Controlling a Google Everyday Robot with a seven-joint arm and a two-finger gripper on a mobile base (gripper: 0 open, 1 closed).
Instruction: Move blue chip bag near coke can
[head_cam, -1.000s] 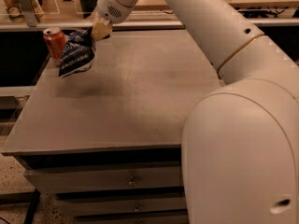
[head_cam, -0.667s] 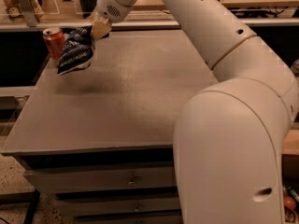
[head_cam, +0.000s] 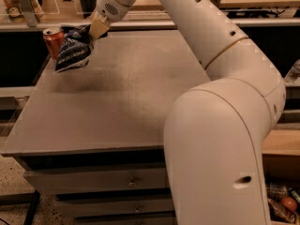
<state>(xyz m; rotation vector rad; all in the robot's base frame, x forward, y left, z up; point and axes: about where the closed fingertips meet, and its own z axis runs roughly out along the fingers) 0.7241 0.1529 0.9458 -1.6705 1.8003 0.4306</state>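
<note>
The blue chip bag [head_cam: 72, 53] is a crumpled navy foil bag with white lettering. It hangs from my gripper [head_cam: 95, 30] near the table's far left corner. The gripper is opening at the bag's top edge, with the bag still just above the tabletop. The coke can [head_cam: 53, 41] is a small red can with a silver rim. It stands upright right beside the bag, on its left, at the table's far left edge. The bag partly overlaps the can's right side in this view.
The grey table [head_cam: 122, 102] has drawers under its front edge. My white arm [head_cam: 220, 125] fills the right half of the view. A counter with a clear container [head_cam: 18, 3] runs behind the table. Small objects lie in a wooden bin at lower right [head_cam: 281, 205].
The gripper and the blue chip bag have shifted slightly toward the can. The can has not moved.
</note>
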